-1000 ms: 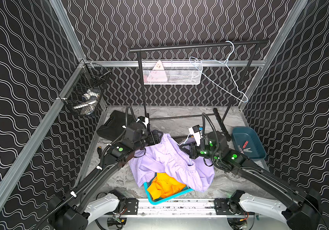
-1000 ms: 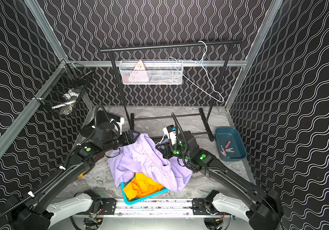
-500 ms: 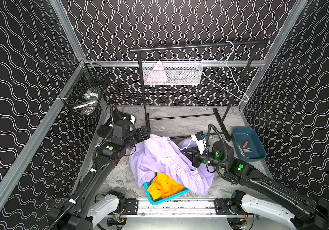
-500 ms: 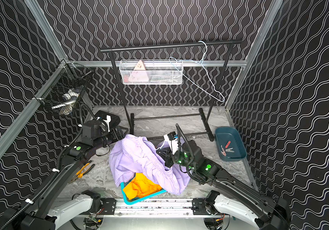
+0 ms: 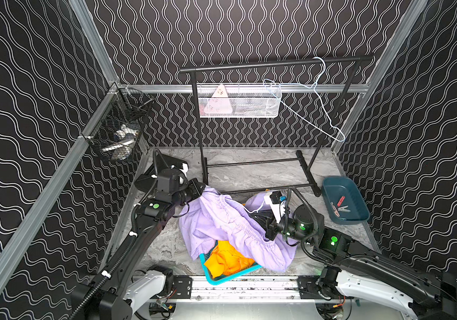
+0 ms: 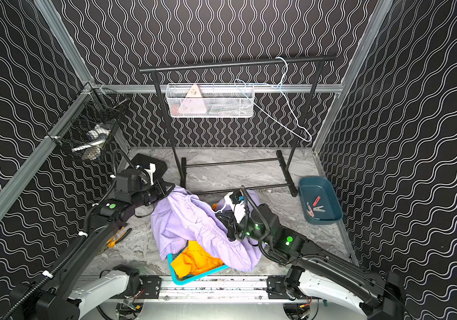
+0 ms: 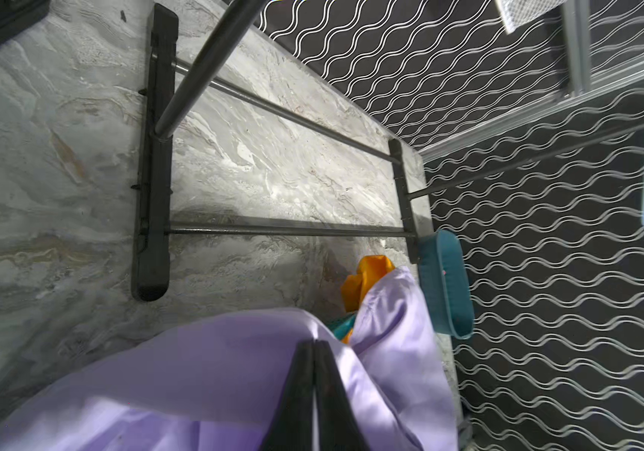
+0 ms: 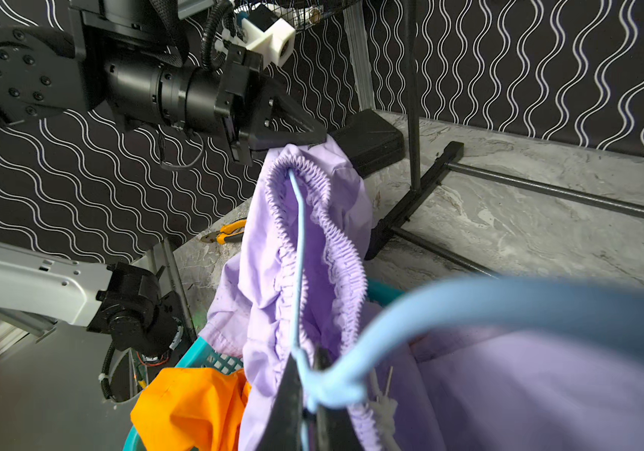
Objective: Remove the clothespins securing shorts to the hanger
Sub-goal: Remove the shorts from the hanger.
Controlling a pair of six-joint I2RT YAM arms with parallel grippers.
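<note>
The left gripper (image 8: pixel 318 136) is pinched shut on the waistband of the lilac shorts (image 5: pixel 216 221), at its far-left peak. The right gripper (image 8: pixel 306 363) clamps the blue hanger (image 8: pixel 468 308) threaded inside that waistband. Pulling apart may snag elastic on wire or slip the thin pinch. The clothespins (image 5: pixel 340 200) lie in the right-hand tray (image 5: pixel 352 194).

Both top views look steeply down from high above the near edge toward the far wall, holding the whole grey marbled tabletop (image 5: pixel 249 171) and the black metal clothes rack (image 5: pixel 277 63). The 2 share almost everything, offset slightly sideways. The left wrist camera sits close behind the left gripper (image 7: pixel 313 345), facing right across the pale lilac fabric shorts (image 7: pixel 195 371) to the dark teal plastic tray (image 7: pixel 447 285). The right wrist camera, close behind the right gripper (image 8: pixel 308 361), faces left past a blurred light blue thin hanger (image 8: pixel 468 304), sharing shorts and left gripper with the top views.
</note>
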